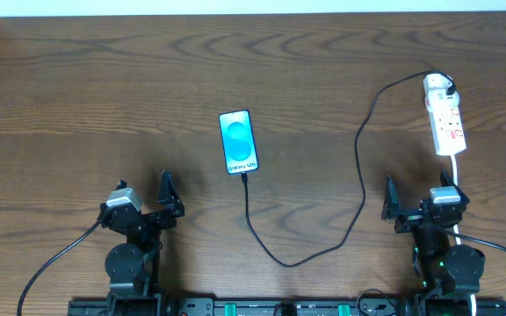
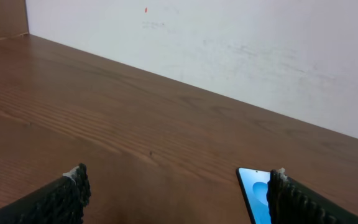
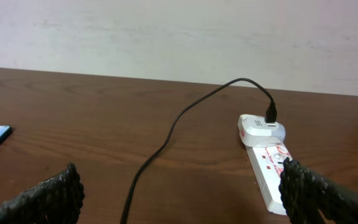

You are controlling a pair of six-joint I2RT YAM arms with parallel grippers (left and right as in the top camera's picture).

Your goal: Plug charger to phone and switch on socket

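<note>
Blue-screened "Galaxy" phone (image 1: pixel 238 141), black charger (image 1: pixel 361 175) at its near end, lies at the worktop (image 1: pixel 104 88) centre; white socket (image 1: pixel 446 123) near far-right corner; left claw (image 2: pixel 178 183), right claw (image 3: pixel 180 174) wide, empty.

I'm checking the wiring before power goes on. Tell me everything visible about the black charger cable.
The charger is a long, thin black cable, seemingly rubbery, lying slack on the wooden table. One end meets the near short edge of the phone; whether it is fully seated cannot be told. From there it runs toward the robot, loops, and climbs to the far end of the socket, where its black connector sits in a white adapter. Nothing else touches it.
</note>
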